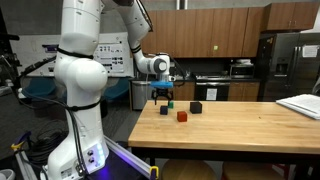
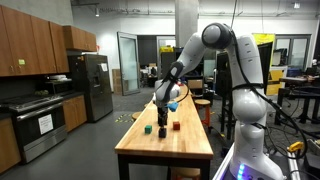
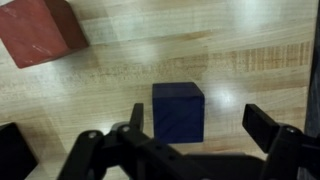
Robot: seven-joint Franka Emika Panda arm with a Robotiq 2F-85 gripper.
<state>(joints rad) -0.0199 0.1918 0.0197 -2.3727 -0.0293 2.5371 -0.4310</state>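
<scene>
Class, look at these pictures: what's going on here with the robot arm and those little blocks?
The robot arm's gripper hangs open above a dark blue block on the wooden table. The block sits nearer one finger than the other, and nothing is gripped. A red block lies apart from it, and a black block shows at the edge of the wrist view.

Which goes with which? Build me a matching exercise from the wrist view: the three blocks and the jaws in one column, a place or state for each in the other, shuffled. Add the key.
1. red block
2. blue block
3. black block
4. jaws

A. open, holding nothing
B. lower left edge of the wrist view
C. upper left corner of the wrist view
D. centre of the wrist view

Pairs: 1-C, 2-D, 3-B, 4-A.
</scene>
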